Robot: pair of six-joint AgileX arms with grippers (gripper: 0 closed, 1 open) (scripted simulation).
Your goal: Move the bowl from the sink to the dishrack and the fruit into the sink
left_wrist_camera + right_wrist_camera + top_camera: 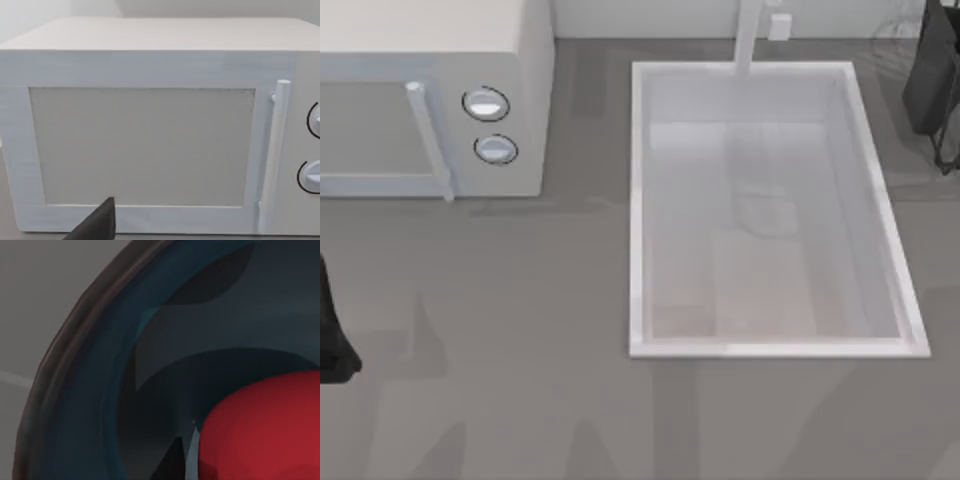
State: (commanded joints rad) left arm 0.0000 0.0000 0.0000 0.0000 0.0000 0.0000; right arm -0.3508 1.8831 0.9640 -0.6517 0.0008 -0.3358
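Bowl interior shows close up in the right wrist view: glossy dark blue, curved, with a thin reddish-brown rim, and the smooth bright-red fruit lies inside it. Whether either arm's fingers are released or clenched cannot be told. Seen from above, the sink, a white rectangular basin with a raised rim, sits in a grey countertop. Left of the sink stands a boxy white microwave with two round knobs; the left arm sits at the countertop's left edge.

Both AgileX arms are matte black. The left arm appears as a small, tapering dark tip, while the right arm is a blocky black body trailed by thin dark cables.
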